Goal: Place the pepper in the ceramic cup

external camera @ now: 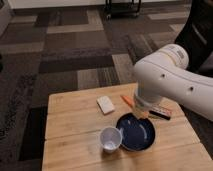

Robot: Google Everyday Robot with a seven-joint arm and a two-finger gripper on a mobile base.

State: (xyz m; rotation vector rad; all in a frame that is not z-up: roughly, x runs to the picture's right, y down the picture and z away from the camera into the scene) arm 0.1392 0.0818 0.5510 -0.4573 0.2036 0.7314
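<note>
The pepper (127, 100) is slim and orange-red. My gripper holds it above the wooden table (75, 125) behind the plate, and its right end is hidden by my arm. The ceramic cup (110, 139) is small, pale and empty, and stands upright at the plate's left edge near the table's front. My gripper (141, 111) hangs at the end of the big white arm, closed on the pepper's right end and over the plate's far rim. The arm hides most of it.
A wide dark blue plate (136, 134) sits right of the cup. A dark rectangular box with red markings (161, 113) lies behind the plate on the right. A pale flat block (105, 104) lies left of the pepper. Patterned carpet surrounds the table.
</note>
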